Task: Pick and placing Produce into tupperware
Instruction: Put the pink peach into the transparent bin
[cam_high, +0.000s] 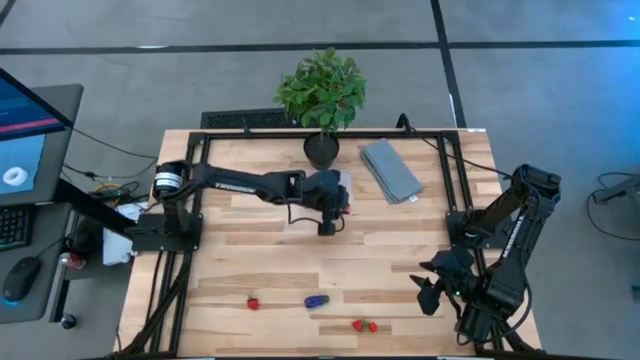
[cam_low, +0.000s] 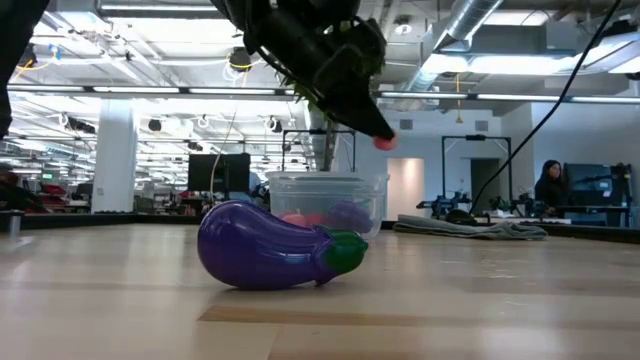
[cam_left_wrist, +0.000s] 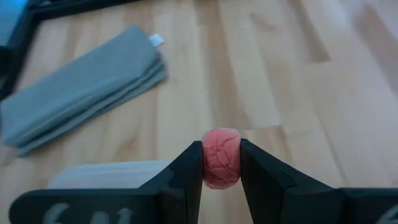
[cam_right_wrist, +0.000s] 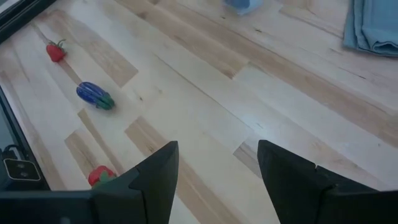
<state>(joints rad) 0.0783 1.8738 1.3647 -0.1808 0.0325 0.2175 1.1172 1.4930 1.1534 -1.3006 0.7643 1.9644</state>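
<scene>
Pinkish-red round piece (cam_left_wrist: 221, 157) pinched between left jaws.

Light wood-plank table (cam_high: 300, 270), matte. Clear plastic tub (cam_low: 325, 195). Glossy purple eggplant (cam_low: 275, 248). Soft folded grey cloth (cam_left_wrist: 81, 93). Wrinkly, matte pink fruit (cam_left_wrist: 221, 157).

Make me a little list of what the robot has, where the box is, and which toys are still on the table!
left gripper: shut on a pinkish-red round piece, up over the tub
tub: clear, near the potted plant, some toys already inside
right gripper: open, empty, waiting at the table's near right corner
toys left on table: purple eggplant, one strawberry, a red pair
grey cloth: folded, beside the tub
</scene>
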